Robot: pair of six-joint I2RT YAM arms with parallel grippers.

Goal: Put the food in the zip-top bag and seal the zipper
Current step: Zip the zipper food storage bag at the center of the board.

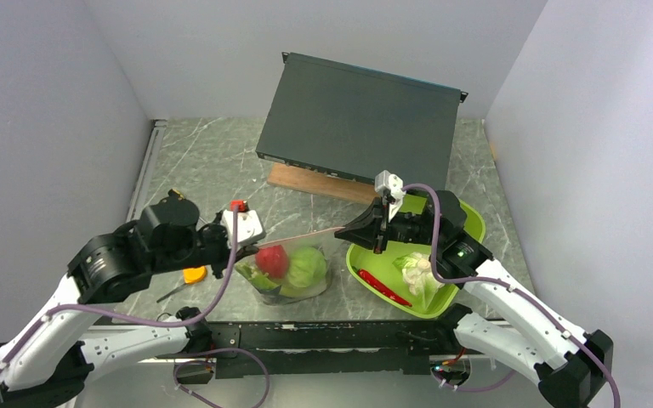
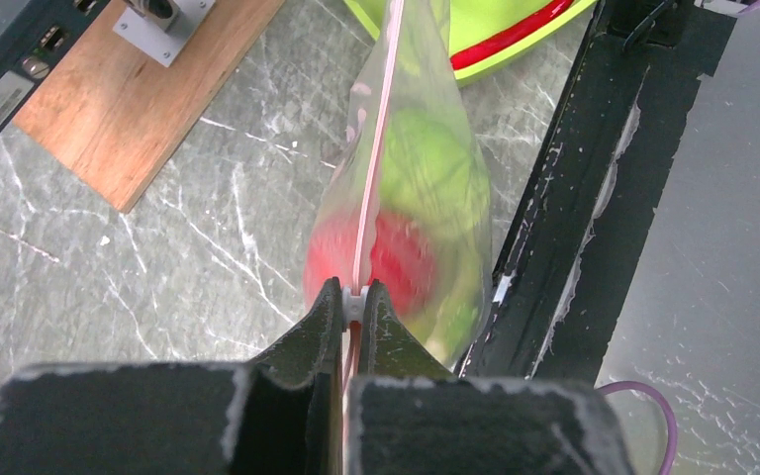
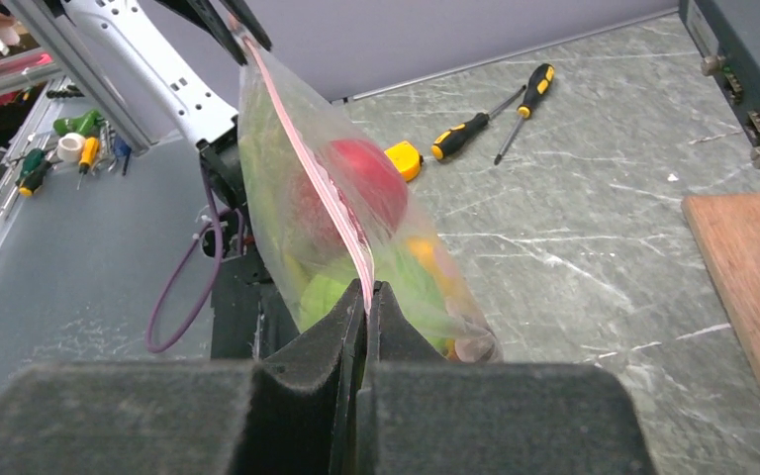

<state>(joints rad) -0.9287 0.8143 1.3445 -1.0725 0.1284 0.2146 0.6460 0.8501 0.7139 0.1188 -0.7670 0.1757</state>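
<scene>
The zip-top bag (image 1: 293,272) hangs above the table between my two grippers. Its pink zipper (image 1: 302,235) is stretched taut from one to the other. Inside are the red tomato (image 1: 272,259), the green cabbage (image 1: 309,268) and a yellow fruit (image 3: 426,252). My left gripper (image 2: 354,305) is shut on the zipper's white slider at the bag's left end. My right gripper (image 3: 367,287) is shut on the zipper's right end. The red chili (image 1: 384,288) and white cauliflower (image 1: 417,272) lie in the lime-green tray (image 1: 473,223).
A dark box (image 1: 357,119) leans on a wooden board (image 1: 315,183) at the back. Two yellow-handled screwdrivers (image 3: 470,129) and a small yellow object (image 3: 403,158) lie on the table to the left of the bag. The black base rail (image 1: 323,336) runs along the near edge.
</scene>
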